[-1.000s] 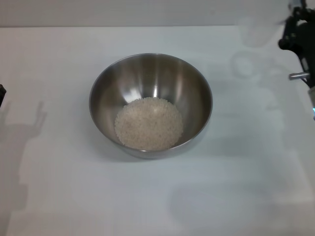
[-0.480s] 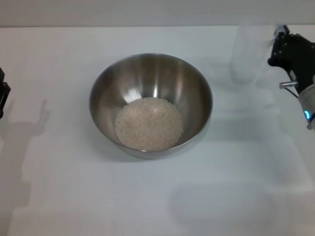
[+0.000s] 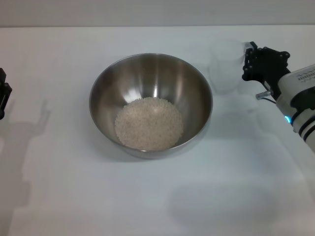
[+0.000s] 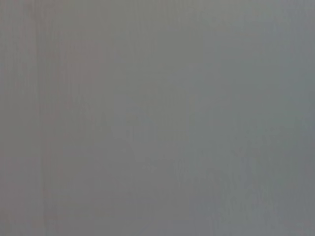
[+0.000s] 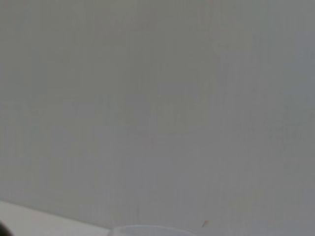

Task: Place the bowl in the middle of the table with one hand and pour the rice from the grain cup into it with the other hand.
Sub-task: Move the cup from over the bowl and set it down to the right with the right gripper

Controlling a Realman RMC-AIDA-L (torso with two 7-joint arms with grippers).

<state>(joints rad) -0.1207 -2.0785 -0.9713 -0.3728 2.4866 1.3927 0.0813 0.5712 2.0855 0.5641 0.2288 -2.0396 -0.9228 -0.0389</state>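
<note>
The shiny steel bowl (image 3: 150, 78) stands in the middle of the white table (image 3: 74, 196), with a round heap of pale rice (image 3: 148, 123) in its bottom. To its right the clear grain cup (image 3: 226, 66) is upright and looks empty, just above or on the table; I cannot tell which. My right gripper (image 3: 247, 63) is shut on the cup's side facing away from the bowl. A sliver of the cup's rim (image 5: 147, 230) shows in the right wrist view. My left gripper (image 3: 3, 96) is only a dark sliver at the table's left edge.
Faint arm shadows lie on the table at the left and near the front right. The left wrist view shows only a plain grey surface.
My right gripper has carried the grain cup from the far right corner leftward and nearer, ending close beside the bowl. The left gripper has edged slightly into view. Bowl and rice are unmoved.
</note>
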